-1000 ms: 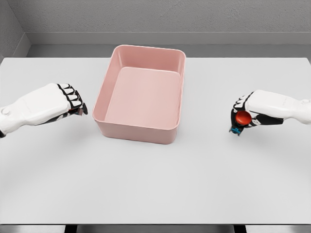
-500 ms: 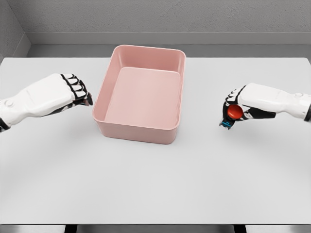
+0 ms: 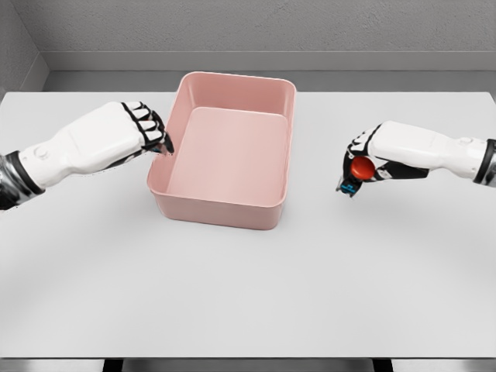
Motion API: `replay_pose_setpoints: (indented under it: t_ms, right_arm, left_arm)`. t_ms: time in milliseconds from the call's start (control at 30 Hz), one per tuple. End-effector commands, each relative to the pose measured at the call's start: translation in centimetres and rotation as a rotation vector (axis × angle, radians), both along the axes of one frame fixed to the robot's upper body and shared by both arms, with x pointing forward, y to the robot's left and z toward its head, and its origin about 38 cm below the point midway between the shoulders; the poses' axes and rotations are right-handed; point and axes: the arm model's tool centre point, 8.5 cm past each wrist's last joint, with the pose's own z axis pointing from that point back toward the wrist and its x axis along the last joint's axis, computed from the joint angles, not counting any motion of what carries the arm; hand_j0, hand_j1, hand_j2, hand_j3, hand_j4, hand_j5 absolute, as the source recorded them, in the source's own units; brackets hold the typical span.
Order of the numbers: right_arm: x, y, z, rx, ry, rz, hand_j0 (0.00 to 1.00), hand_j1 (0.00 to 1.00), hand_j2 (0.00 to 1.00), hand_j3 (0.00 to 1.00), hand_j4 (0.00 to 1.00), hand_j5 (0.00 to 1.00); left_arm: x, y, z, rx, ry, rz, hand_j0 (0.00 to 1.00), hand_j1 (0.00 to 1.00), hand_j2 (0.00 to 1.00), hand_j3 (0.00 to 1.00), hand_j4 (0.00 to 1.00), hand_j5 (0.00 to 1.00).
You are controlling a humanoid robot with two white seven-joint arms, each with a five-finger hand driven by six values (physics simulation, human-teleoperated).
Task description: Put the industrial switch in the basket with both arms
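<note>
**Switch held in the right hand beside one pink basket**

One basket (image 3: 225, 203) sits on the worktop (image 3: 248, 287), a little left of the middle. It is a shallow rectangular tub with rounded corners, a smooth matte pink surface that looks like moulded plastic, and walls that flare slightly outward to a thin rim. Its flat floor is bare.

The worktop is a plain, pale grey slab with a smooth, uniform finish; behind it runs a rough-textured grey wall.

One industrial switch (image 3: 357, 170) is in view, off the worktop surface and to the right of the basket, well apart from its right wall. It shows a round, glossy red button cap, with a small blue part and a dark body beneath, mostly hidden by fingers.

Two hands are in view. The right hand (image 3: 370, 160), with a smooth white shell over the back and black jointed fingers, is curled around the switch and holds it. The left hand (image 3: 138, 132), of the same white-and-black build, has its fingers curled into a loose fist with nothing visible in them; its fingertips (image 3: 162, 144) are at the basket's left rim, around the middle of its length, though contact cannot be told for certain.
</note>
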Motion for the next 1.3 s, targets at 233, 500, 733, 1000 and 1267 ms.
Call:
replay_pose_setpoints:
  t_ms: [233,500,733,1000,1267]
  right_arm:
    - [0.5,1.0,0.8,0.022,-0.018,0.018,0.39,0.39,0.39,0.39,0.39,0.39]
    - [0.7,1.3,1.3,0.029,-0.032,0.024,0.39,0.39,0.39,0.39,0.39,0.39]
    - [1.0,2.1,2.0,0.039,-0.051,0.038,0.39,0.39,0.39,0.39,0.39,0.39]
    - [1.3,2.9,2.4,0.054,-0.062,0.055,0.39,0.39,0.39,0.39,0.39,0.39]
    - [1.6,3.9,3.2,0.065,-0.081,0.074,0.39,0.39,0.39,0.39,0.39,0.39]
  left_arm:
    - [0.2,-2.4,-1.4,-0.015,0.02,-0.031,0.48,0.48,0.48,0.48,0.48,0.48]
    - [1.1,-3.4,-1.7,-0.023,0.022,-0.036,0.48,0.48,0.48,0.48,0.48,0.48]
    - [2.1,-5.0,-2.3,-0.025,0.026,-0.044,0.48,0.48,0.48,0.48,0.48,0.48]
    - [2.6,-6.3,-3.6,-0.019,0.063,-0.059,0.48,0.48,0.48,0.48,0.48,0.48]
    - [3.7,-6.5,-4.7,-0.02,0.095,-0.034,0.48,0.48,0.48,0.48,0.48,0.48]
